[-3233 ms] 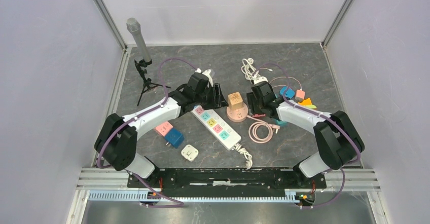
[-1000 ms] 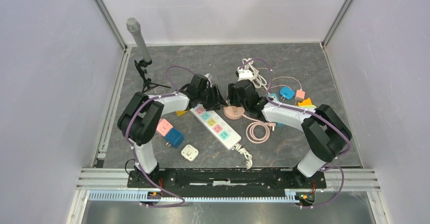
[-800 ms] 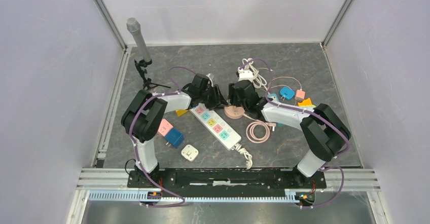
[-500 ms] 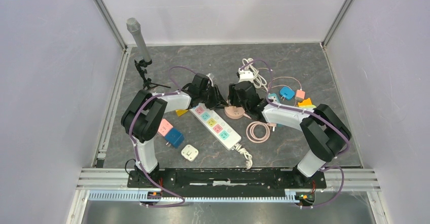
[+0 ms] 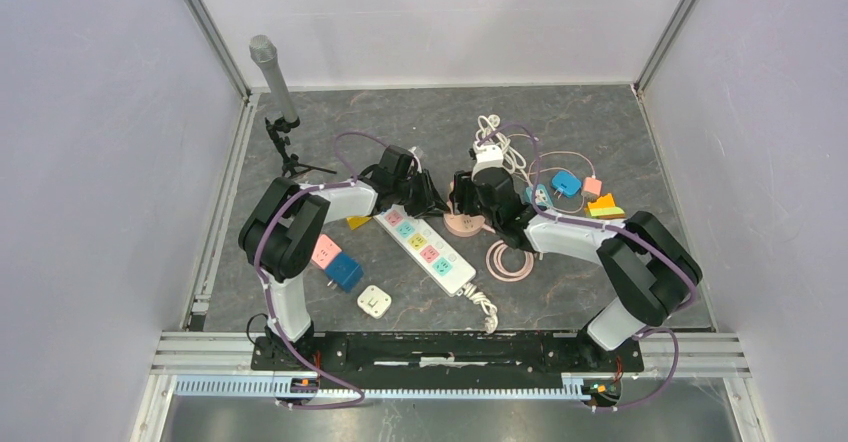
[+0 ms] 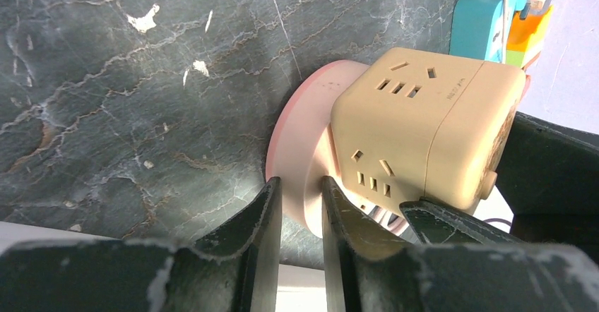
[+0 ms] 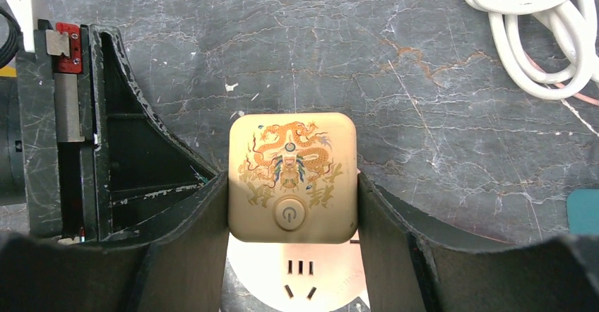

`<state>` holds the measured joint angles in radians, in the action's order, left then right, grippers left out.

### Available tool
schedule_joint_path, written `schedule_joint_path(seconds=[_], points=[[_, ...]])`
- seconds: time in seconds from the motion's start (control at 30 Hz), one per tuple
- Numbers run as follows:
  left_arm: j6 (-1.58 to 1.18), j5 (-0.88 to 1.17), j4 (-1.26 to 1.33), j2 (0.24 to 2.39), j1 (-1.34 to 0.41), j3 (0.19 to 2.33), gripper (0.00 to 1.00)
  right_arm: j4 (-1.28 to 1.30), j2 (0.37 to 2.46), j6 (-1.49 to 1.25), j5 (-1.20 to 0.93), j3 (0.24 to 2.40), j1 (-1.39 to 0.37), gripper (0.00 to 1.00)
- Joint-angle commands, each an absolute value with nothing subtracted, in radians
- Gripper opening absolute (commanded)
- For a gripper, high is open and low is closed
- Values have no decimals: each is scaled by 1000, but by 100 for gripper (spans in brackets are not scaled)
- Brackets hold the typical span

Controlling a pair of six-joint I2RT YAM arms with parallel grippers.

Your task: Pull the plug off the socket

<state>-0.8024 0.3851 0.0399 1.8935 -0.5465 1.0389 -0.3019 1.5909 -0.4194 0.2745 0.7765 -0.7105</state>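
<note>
On grey marbled table [image 5: 400,122] between pale walls [image 5: 450,22] — left fingers [image 6: 265,255] pinch pink socket [image 6: 304,150], right fingers [image 7: 191,255] clasp plug [image 7: 291,178].

Overhead wide; wrist views close, sharing cube [image 6: 424,125].

Right claw [image 7: 291,188] around gold plug [image 7: 292,158] on pink socket [image 7: 332,285]

A robotics lab cell is showing. White panels [image 5: 430,12] on aluminium posts [image 5: 207,27] are standing behind the tripod microphone [image 5: 272,72], a power strip [image 5: 425,252] lying right of it.
</note>
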Motion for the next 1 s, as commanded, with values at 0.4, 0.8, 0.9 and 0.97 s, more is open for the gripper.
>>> schedule_joint_path(seconds=[0.4,0.8,0.9,0.97], points=[[-797,304,-103,1970,-549,1053,25,-221,1555,-354,490,949,-834,0],[-818,354,-64,1983,-550,1047,24,-247,1547,-401,410,927,-792,0],[-807,386,-61,1990,-550,1058,35,-221,1594,-401,410,955,-815,0],[-803,413,-50,1990,-549,1057,42,-214,1607,-424,409,957,-816,0]])
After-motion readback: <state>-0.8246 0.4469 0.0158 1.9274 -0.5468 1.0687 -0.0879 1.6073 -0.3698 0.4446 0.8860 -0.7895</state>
